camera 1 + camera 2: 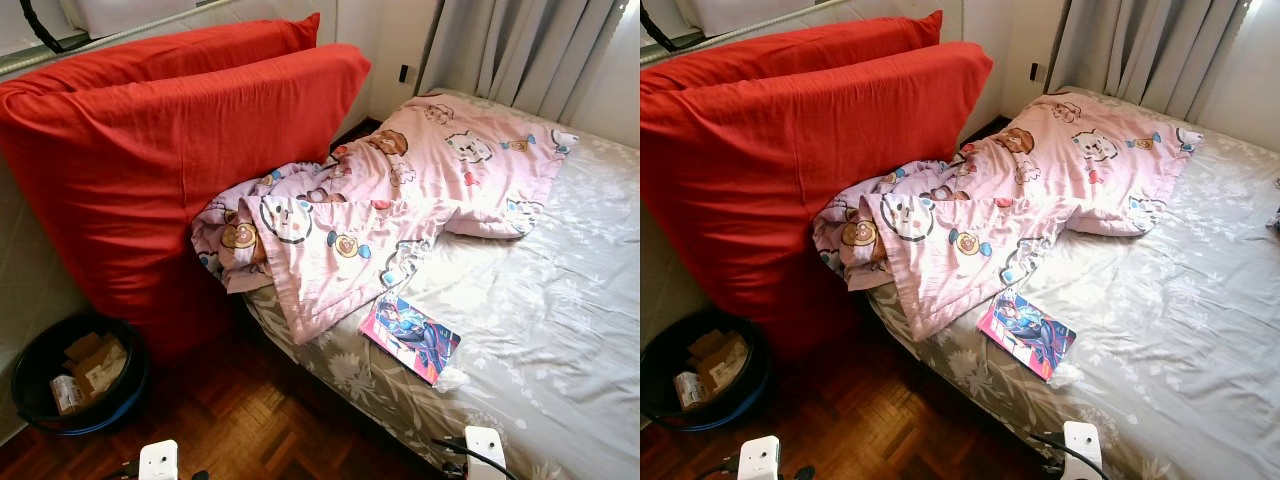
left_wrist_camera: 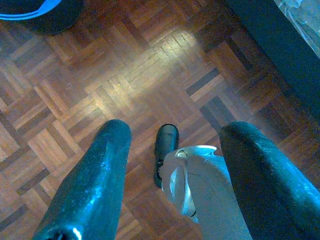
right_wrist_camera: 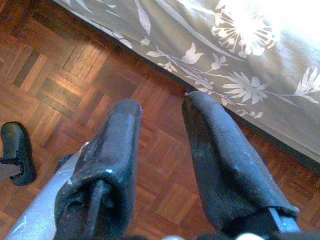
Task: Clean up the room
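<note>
A crumpled pink cartoon blanket point(image 1: 400, 200) lies across the head of the bed point(image 1: 560, 300), spilling over its near edge. A colourful comic book point(image 1: 410, 337) rests on the grey floral sheet near that edge. Two big red pillows point(image 1: 170, 160) lean upright against the wall, left of the bed. My left gripper point(image 2: 177, 129) hangs open over the parquet floor, with nothing between its fingers. My right gripper point(image 3: 162, 102) is open too, low beside the bed's side point(image 3: 210, 45).
A dark round bin point(image 1: 75, 375) holding cardboard boxes stands on the floor at the left, below the pillows. Parquet floor point(image 1: 250, 420) runs between bin and bed. Grey curtains point(image 1: 520, 50) hang behind the bed. My black foot point(image 2: 166, 142) shows under the left gripper.
</note>
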Robot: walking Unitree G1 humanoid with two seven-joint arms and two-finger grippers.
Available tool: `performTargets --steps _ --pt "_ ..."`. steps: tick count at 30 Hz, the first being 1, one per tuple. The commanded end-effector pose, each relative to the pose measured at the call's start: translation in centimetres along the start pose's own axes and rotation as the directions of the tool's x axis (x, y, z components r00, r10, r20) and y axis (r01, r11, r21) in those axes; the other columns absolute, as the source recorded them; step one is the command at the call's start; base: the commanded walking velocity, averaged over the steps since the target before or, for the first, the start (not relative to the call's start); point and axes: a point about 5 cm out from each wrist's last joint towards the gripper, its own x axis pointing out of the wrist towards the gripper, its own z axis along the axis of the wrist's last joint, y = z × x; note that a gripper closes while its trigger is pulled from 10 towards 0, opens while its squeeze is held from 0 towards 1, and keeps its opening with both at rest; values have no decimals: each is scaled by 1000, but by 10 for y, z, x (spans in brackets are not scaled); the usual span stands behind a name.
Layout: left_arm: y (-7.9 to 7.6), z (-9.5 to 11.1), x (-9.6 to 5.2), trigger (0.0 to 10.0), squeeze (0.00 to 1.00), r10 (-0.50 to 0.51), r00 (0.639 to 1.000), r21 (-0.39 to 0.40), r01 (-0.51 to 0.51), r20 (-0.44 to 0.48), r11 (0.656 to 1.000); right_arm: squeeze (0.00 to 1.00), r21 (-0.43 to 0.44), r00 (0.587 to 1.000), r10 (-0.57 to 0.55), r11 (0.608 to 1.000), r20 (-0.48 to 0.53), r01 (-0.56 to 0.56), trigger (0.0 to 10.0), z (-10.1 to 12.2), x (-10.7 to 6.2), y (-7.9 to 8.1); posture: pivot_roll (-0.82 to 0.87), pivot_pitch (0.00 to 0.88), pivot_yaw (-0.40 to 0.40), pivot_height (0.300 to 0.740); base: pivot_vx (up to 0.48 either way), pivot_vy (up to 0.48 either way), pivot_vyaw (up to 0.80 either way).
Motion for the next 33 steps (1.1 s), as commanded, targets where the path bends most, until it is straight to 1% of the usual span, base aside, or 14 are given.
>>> performTargets --steps 1,23,28,33 --pt "-7 15 9 10000 0 -17 995 96 27 -99 995 0 21 997 25 999 70 -26 10000 73 7 -2 4 0 -17 740 0 0 0" --pt "-7 15 9 10000 0 -17 995 95 27 -99 995 0 19 997 24 999 68 -25 10000 73 7 -2 4 0 -17 740 0 0 0" --pt "-7 16 8 10000 0 -21 997 97 27 -68 995 0 26 997 25 999 71 -27 10000 71 7 -2 -4 0 -9 740 0 0 0" --pt "-7 16 8 10000 0 -20 998 95 26 -63 995 0 28 997 25 999 71 -27 10000 70 7 -2 -4 0 -9 740 0 0 0"
